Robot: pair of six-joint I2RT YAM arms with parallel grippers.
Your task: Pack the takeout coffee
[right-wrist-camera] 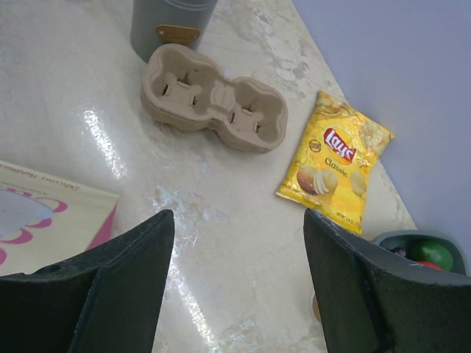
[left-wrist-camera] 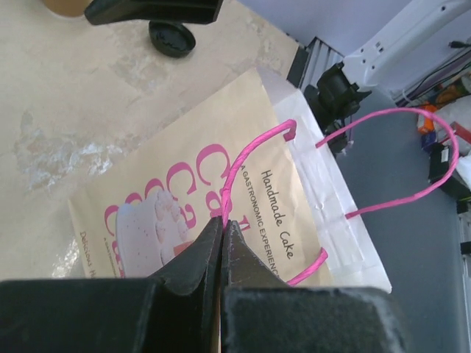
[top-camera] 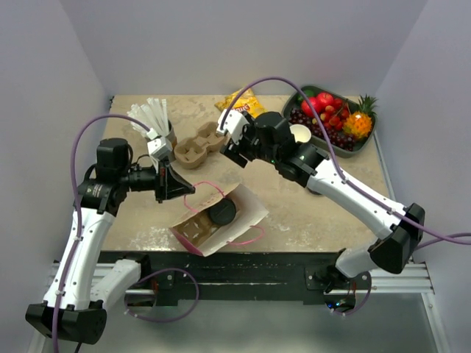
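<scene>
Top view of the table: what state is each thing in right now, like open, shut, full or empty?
Left hand: shut on a pink handle.
Right hand: open, empty.
Paper bag: open, tilted, one handle pinched.
Black lid: lying loose, on no cup.
Tan cup: upright, no lid.
Cup carrier: empty.
Chip bag: lying flat, looks unopened.
</scene>
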